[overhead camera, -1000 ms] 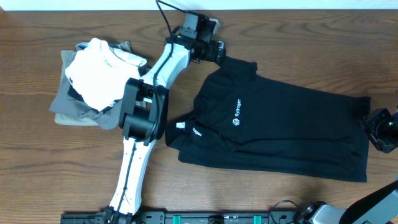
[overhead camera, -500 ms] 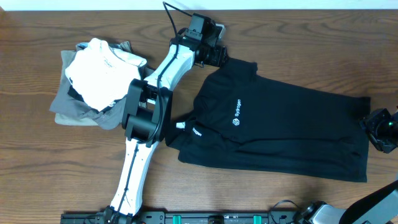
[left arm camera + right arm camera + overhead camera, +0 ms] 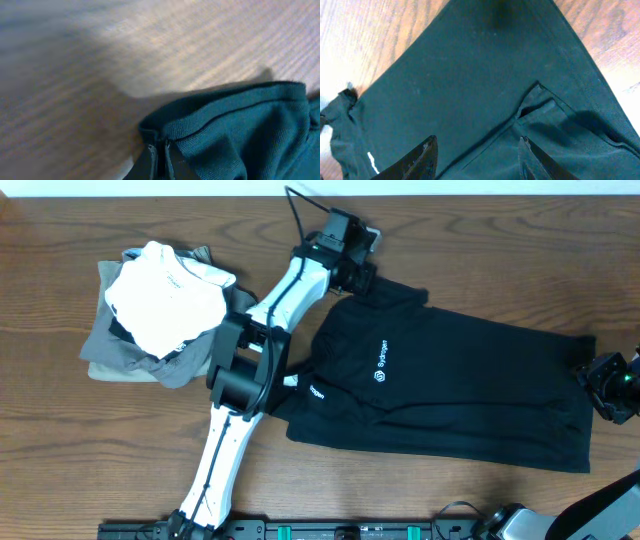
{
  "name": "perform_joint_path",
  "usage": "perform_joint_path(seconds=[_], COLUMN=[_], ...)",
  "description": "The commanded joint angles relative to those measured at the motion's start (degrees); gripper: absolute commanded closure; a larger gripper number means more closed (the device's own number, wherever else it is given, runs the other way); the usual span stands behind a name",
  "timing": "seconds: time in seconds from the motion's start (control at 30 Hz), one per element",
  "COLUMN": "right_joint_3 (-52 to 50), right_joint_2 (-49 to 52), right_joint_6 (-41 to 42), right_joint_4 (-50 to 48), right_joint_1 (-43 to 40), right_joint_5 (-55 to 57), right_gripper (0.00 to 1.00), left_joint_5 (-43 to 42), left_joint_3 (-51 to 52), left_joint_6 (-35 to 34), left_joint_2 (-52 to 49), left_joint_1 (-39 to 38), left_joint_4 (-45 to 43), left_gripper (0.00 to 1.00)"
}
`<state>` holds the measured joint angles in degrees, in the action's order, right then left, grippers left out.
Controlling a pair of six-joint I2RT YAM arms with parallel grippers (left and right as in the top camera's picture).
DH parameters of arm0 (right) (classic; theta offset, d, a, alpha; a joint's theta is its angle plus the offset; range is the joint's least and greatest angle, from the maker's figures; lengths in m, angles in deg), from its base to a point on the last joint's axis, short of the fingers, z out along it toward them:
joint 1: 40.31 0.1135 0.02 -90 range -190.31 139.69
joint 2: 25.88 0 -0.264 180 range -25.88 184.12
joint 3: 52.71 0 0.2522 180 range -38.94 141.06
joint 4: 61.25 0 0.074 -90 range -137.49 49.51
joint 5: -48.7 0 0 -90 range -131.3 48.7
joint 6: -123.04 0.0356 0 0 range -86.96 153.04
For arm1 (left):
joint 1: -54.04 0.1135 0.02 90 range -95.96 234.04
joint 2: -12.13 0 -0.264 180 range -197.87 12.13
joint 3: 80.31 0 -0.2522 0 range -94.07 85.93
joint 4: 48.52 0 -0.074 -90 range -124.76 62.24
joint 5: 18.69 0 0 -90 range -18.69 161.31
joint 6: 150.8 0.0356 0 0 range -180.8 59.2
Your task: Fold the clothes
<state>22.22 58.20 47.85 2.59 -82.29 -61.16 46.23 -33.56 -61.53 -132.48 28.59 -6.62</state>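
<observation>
While the wooden table (image 3: 60,440) fills the whole overhead view, the black polo shirt (image 3: 470,390) takes up most of its right half. It lies spread out, chest up, with the collar toward the middle of the table and the bottom hem toward the right edge. A pile of folded clothes (image 3: 130,345) sits on the left side, apart from the shirt, with a white garment (image 3: 165,295) on top of grey and olive ones.

A white left arm (image 3: 245,370) reaches diagonally from the near edge to the far side of the table. The left gripper (image 3: 365,278) is clamped on the rim of the shirt's far sleeve (image 3: 400,290). In the wrist view its two fingers (image 3: 150,160) press together with the sleeve edge pinched between them, and the cloth puckers there.

The right gripper (image 3: 612,385) sits at the hem end of the shirt. Its fingers (image 3: 426,150) stand apart above the fabric with nothing between them.

A small white logo (image 3: 381,370) marks the chest, and a white tag (image 3: 291,381) shows at the collar.
</observation>
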Motion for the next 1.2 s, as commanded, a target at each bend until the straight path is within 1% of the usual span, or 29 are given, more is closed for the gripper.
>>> perform_joint_path(seconds=[0.0,0.17,0.27,0.37,0.5,0.67,0.73,0.9,1.0,1.1,1.17], right_joint_3=[1.0,1.0,1.0,1.0,1.0,1.4,2.6,7.4,10.7,12.9,13.4], right_joint_2=[-0.7,-0.5,0.5,2.9,8.9,18.6,22.7,31.4,36.2,39.6,41.1], right_joint_6=[-0.7,0.4,-0.8,-0.8,-0.7,-0.7,-0.8,-0.7,-0.8,-0.8,-0.8], right_joint_4=[-0.9,-7.5,-11.7,-15.6,-22.9,-35.0,-37.8,-40.2,-40.7,-41.2,-41.8], right_joint_1=[0.4,0.4,0.4,0.4,0.4,0.4,0.4,0.4,0.4,0.4,0.5], right_joint_5=[-1.4,-1.5,-1.4,-1.4,-2.5,-5.7,-5.6,-5.5,-5.5,-6.8,-9.6], right_gripper=[0.50,0.51,0.57,0.59,0.56,0.51,0.47,0.39,0.37,0.37,0.38], left_joint_5=[0.7,0.8,1.8,2.8,6.6,6.8,6.8,6.8,6.8,6.8,6.8], left_joint_3=[0.6,0.6,0.6,0.6,0.6,0.6,0.7,0.7,0.7,0.7,0.7], left_joint_6=[0.8,1.9,2.6,2.7,2.9,3.7,3.7,3.8,3.8,3.8,3.8], left_joint_2=[2.9,9.3,13.8,17.9,21.7,23.4,23.3,23.3,23.3,23.3,23.3], left_joint_1=[0.4,0.4,0.4,0.4,0.4,0.4,0.4,0.4,0.4,0.4,0.4], left_joint_4=[1.8,7.3,12.4,17.9,24.1,30.1,32.2,35.3,35.7,35.6,35.6], left_gripper=[0.94,0.94,0.94,0.94,0.94,0.94,0.94,0.94,0.94,0.93,0.94])
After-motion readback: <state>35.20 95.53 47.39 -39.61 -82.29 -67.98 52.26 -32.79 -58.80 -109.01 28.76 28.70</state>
